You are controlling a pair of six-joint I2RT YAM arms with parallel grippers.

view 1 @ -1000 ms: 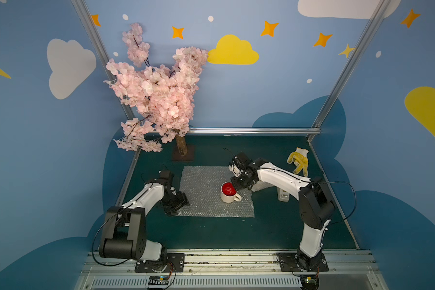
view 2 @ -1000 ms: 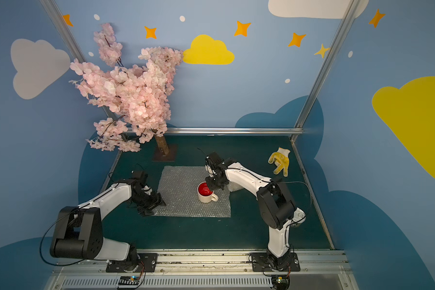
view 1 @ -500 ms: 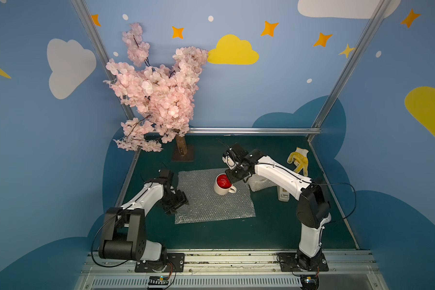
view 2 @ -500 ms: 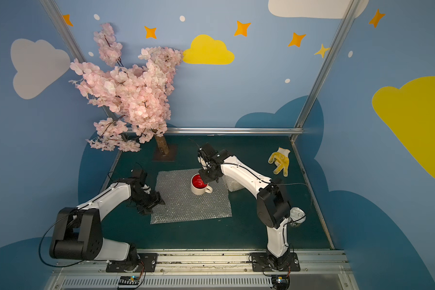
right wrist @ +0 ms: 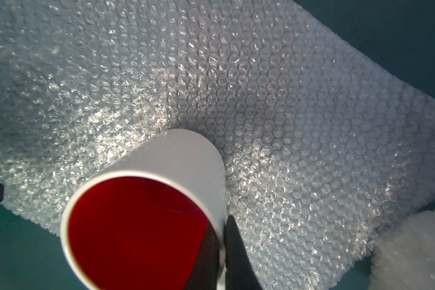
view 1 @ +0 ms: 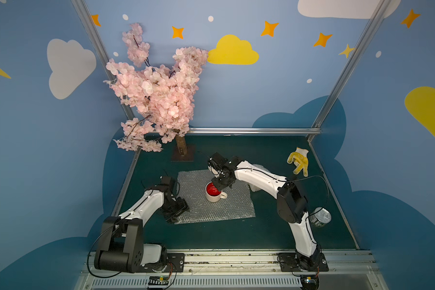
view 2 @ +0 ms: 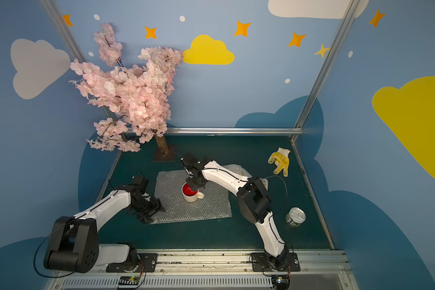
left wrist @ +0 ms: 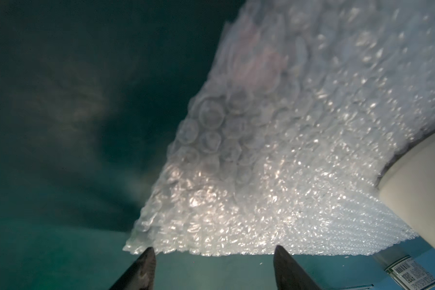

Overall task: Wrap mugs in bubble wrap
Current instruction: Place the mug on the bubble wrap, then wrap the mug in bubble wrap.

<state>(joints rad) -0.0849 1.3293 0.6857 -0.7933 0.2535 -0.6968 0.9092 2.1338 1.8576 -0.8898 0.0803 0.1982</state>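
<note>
The cream-white mug with glossy red inside stands upright on the flat bubble wrap sheet, its handle toward 4 o'clock, and a second crumpled whitish bundle lies at 2 o'clock from it

The mug is cream-white outside and glossy red inside. It stands on bubble wrap, clear and whitish, dotted all over with round bubbles. The counter is dark teal. Over by the wall lies a yellow-and-white glove, seemingly speckled with dots. The small can is silvery metal.
</note>
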